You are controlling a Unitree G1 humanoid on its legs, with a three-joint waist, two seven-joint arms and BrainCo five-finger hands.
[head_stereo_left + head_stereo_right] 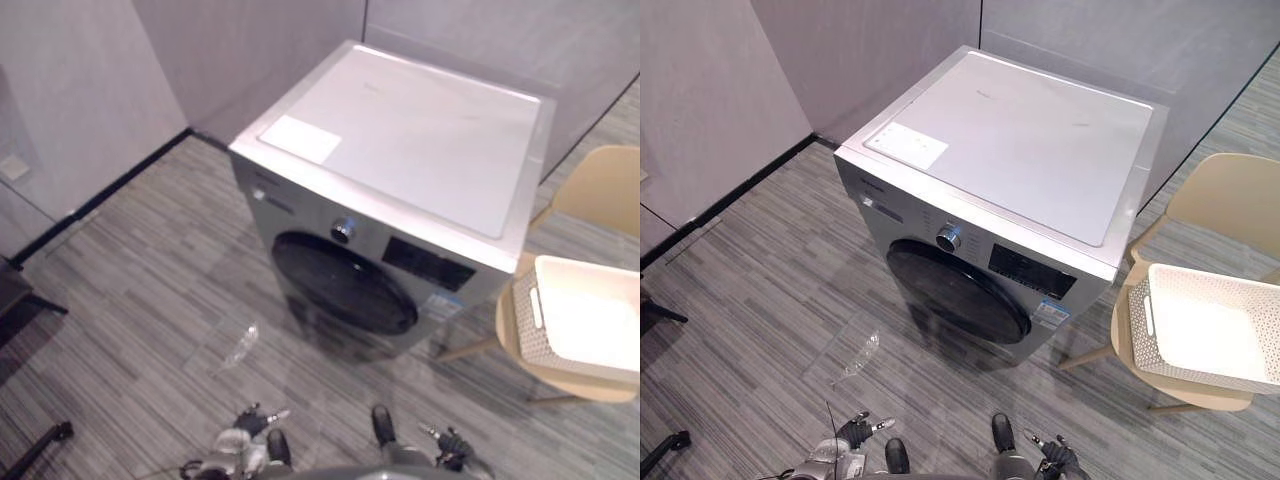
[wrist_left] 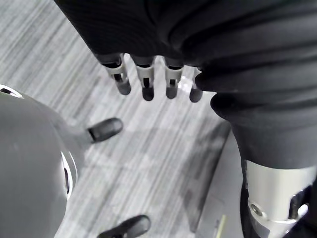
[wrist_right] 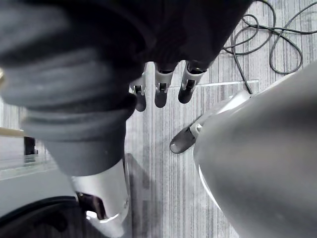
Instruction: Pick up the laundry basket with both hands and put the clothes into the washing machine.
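Left hand (image 2: 146,82): hangs low by the robot's side, fingers straight and apart, holding nothing.
Floor, ahead of the left hand: one scrap of clear plastic film (image 1: 240,345), lying loose, well apart from everything else.
Centre: one washing machine (image 1: 400,130), front-loading, its round dark door (image 1: 345,285) closed.
Right hand (image 3: 161,89): also low, fingers relaxed and apart, empty.
Right of the machine: one pale chair (image 1: 1225,205). One white laundry basket (image 1: 525,330) sits on its seat and covers most of it, with the slotted end wall at the seat edge nearer the machine.

Handling, judged: the perforated plastic shell is probably light and fairly stiff, with smooth walls that could slip under flat fingers. The sensible hold is one hand at each end, with fingers hooked through the handle slot (image 1: 537,306). The opposite slot is not visible. The interior reads plain white, so it cannot be told whether clothes lie inside.

Count: two hands, one basket, one machine, one pale chair, one film scrap.
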